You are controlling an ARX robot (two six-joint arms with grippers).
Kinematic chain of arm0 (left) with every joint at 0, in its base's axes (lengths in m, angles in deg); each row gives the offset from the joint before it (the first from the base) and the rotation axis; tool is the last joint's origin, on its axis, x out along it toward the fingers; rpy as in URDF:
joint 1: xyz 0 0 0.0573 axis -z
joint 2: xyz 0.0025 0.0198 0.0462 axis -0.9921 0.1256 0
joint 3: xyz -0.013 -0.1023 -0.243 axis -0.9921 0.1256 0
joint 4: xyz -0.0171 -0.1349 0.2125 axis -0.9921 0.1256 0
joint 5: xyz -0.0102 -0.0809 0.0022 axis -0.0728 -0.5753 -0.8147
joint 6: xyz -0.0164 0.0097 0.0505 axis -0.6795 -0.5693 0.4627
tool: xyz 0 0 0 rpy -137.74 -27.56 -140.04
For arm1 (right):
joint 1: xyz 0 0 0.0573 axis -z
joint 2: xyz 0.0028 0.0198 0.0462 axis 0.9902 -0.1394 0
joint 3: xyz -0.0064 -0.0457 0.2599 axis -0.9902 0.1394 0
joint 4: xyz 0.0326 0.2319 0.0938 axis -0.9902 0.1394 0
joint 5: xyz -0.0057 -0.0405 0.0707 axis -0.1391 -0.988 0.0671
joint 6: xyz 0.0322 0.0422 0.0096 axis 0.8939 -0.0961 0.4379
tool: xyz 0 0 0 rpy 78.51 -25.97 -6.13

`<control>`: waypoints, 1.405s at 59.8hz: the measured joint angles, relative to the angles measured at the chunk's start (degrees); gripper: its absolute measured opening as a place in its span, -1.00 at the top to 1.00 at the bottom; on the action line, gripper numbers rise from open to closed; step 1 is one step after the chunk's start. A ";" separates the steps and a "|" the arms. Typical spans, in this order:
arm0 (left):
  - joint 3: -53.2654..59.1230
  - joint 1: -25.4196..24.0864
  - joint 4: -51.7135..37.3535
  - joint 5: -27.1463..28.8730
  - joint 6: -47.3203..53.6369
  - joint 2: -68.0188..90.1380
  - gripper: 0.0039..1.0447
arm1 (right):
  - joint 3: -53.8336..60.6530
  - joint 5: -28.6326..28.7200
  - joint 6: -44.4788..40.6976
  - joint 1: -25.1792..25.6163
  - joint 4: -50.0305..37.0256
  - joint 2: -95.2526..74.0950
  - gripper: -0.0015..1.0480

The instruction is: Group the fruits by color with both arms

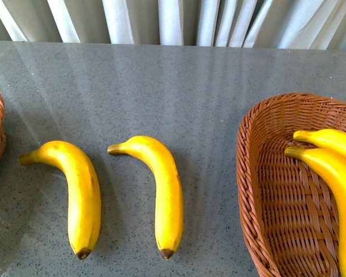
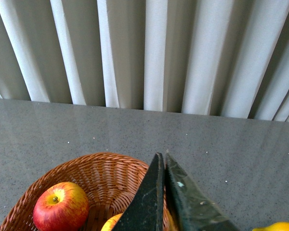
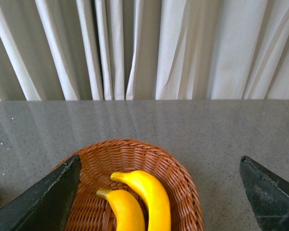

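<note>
Sorting partly done. We find a banana pair [image 1: 337, 173] in the right wicker basket [image 1: 265, 190] and a red apple [image 2: 60, 206] in the left wicker basket [image 2: 106, 175]. A left loose banana [image 1: 75, 196] and a right loose banana [image 1: 161, 193] lie on the bench [image 1: 190, 86] between the baskets. Our left pincer [image 2: 164, 166] is closed, empty; our right pincer [image 3: 159, 166] gapes wide.
</note>
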 joint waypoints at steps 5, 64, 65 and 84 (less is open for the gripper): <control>1.07 3.26 1.36 2.10 0.02 -2.38 0.98 | 0.00 -0.04 0.00 0.00 0.00 0.00 -0.82; 5.70 4.13 17.86 2.58 0.22 -24.48 0.98 | 0.00 -0.07 0.00 0.00 0.00 0.00 -0.82; 5.70 4.13 18.16 2.58 0.22 -24.76 0.98 | 0.00 -0.07 0.00 0.00 0.00 0.00 -0.82; 5.68 4.17 29.83 2.60 0.24 -35.69 0.98 | 0.00 -0.07 0.00 0.00 0.00 0.00 -0.82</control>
